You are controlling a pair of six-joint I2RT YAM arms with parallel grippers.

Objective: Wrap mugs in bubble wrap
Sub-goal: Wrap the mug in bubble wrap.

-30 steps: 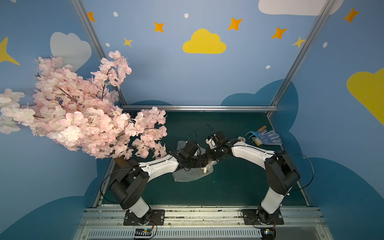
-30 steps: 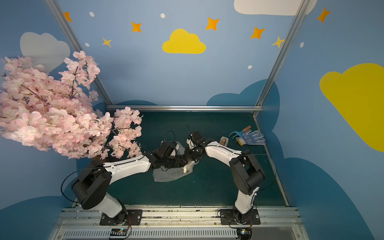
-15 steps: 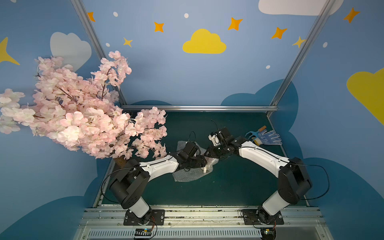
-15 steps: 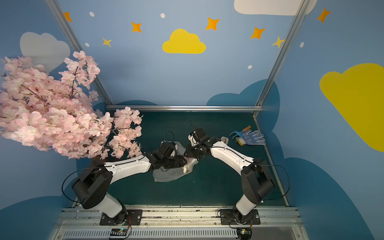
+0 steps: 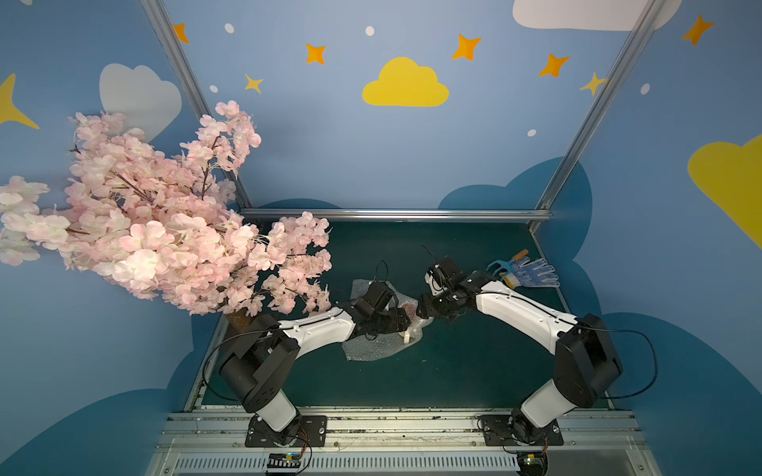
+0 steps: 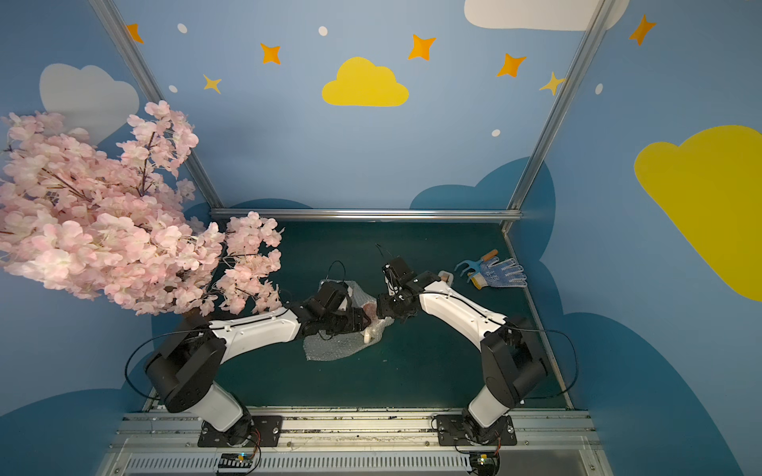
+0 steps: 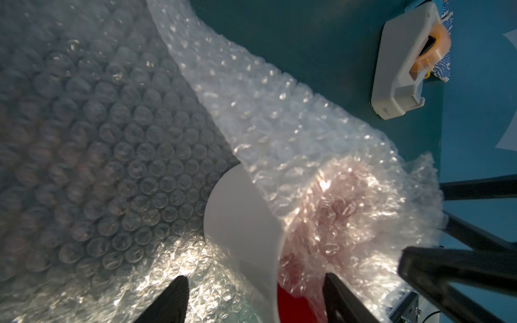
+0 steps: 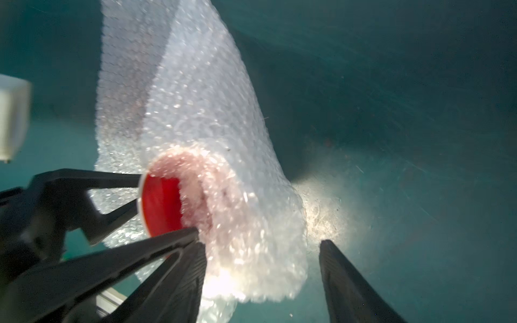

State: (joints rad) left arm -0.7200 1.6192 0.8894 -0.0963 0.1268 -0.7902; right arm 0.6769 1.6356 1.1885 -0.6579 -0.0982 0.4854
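Open around the mug's wall, left claw (image 7: 251, 296) — right claw (image 8: 260, 268) parted, empty.

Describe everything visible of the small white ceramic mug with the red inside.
The small white ceramic mug lies on its side on the clear bubble wrap sheet, which rests on the dark green table. Its outside is smooth white, its inside glossy red. A fold of wrap covers most of the mouth. Its white loop handle pokes out. The left gripper straddles the mug's wall.
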